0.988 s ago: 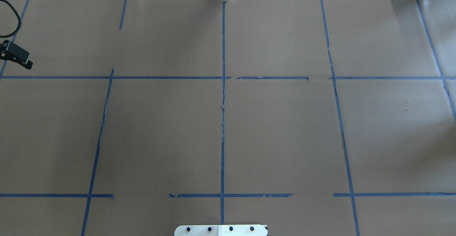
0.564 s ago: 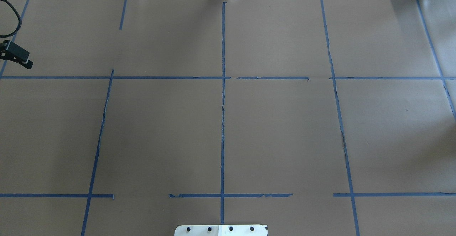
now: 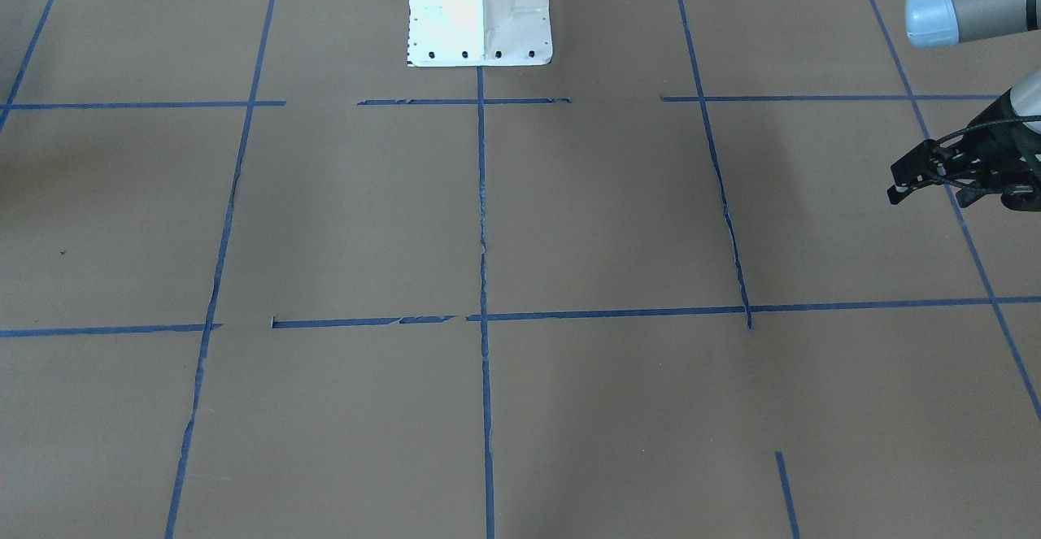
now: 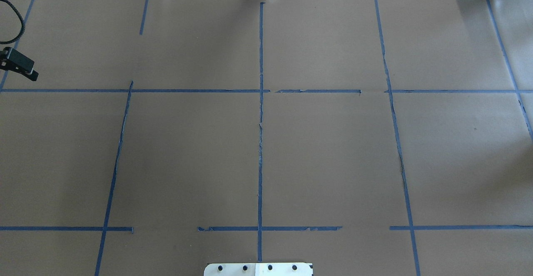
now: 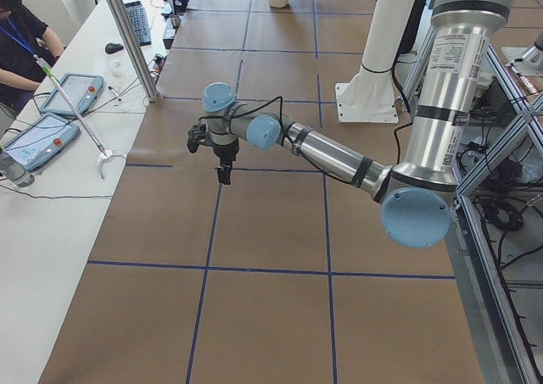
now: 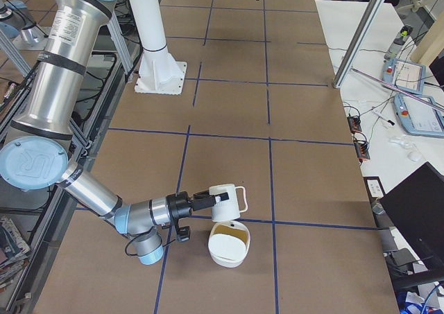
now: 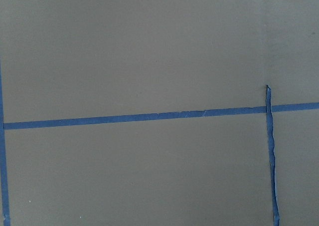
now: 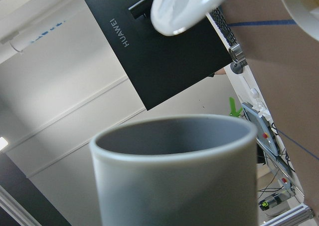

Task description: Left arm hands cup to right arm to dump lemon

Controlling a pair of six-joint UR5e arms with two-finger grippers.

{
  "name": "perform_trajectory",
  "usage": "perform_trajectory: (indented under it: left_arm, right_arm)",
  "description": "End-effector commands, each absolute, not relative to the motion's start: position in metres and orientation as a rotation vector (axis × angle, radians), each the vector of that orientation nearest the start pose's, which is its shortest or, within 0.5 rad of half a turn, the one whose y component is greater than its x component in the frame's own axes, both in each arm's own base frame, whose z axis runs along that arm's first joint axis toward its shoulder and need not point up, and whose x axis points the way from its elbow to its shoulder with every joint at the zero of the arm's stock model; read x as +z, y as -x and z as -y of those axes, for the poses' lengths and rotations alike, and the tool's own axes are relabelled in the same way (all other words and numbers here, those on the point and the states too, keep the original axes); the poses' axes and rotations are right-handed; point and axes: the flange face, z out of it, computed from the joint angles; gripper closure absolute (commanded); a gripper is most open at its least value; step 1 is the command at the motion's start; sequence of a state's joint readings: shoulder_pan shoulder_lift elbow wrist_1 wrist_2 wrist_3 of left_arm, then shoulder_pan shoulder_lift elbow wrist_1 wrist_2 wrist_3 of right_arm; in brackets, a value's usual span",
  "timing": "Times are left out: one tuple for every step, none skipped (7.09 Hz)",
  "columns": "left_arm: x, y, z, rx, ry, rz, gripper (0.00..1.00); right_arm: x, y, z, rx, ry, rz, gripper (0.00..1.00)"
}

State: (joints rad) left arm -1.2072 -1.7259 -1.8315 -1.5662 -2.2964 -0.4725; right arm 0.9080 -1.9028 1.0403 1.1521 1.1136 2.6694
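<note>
**Right gripper** (image 6: 216, 200): black cylindrical two-finger unit on the shiny silver-grey right arm (image 6: 94, 195). Its tip meets the small white mug with looped handle (image 6: 231, 197). Finger spacing cannot be told. The mug is tilted in the air just over a round white bowl with a yellowish interior (image 6: 229, 248). Both are well apart from the white robot pedestal (image 6: 158, 75), near the table's right-end edge.

**Left gripper** (image 3: 896, 184): black open-frame unit with a looping cable, on the grey left arm (image 5: 331, 155). It hangs above the surface, well apart from the pedestal, toward the left end. Its fingers are wide open.

**Surface:** brown paper-covered table (image 4: 333, 163) with a grid of blue tape lines (image 4: 260, 142) running out from the pedestal.

**Surroundings:** across the table from the pedestal stand a white side desk (image 5: 42, 248), an aluminium post (image 6: 361, 33), grey tablets (image 5: 38, 142) and a black monitor (image 6: 416, 203). A seated operator in black (image 5: 21, 32) is at the desk.
</note>
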Motion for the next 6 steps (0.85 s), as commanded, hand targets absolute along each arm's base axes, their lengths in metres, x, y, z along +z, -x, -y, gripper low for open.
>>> perform_trajectory:
  left_arm:
    - [0.452, -0.131, 0.534, 0.047, -0.068, -0.814, 0.00]
    - [0.452, -0.131, 0.534, 0.047, -0.068, -0.814, 0.00]
    - [0.452, -0.131, 0.534, 0.047, -0.068, -0.814, 0.00]
    - [0.453, -0.130, 0.533, 0.045, -0.067, -0.813, 0.00]
    - [0.453, -0.131, 0.533, 0.046, -0.066, -0.814, 0.00]
    - [0.455, -0.131, 0.533, 0.045, -0.063, -0.813, 0.00]
  right_arm:
    - [0.741, -0.027, 0.245, -2.102, 0.475, -2.929, 0.81]
    - [0.742, -0.028, 0.242, -2.111, 0.652, -2.996, 0.81]
    - [0.742, -0.024, 0.245, -2.146, 0.781, -3.042, 0.81]
    - [0.735, -0.019, 0.252, -2.153, 0.894, -3.077, 0.81]
    - [0.724, -0.019, 0.261, -2.143, 1.022, -3.116, 0.82]
    - [0.701, -0.027, 0.279, -2.161, 1.142, -3.135, 0.82]
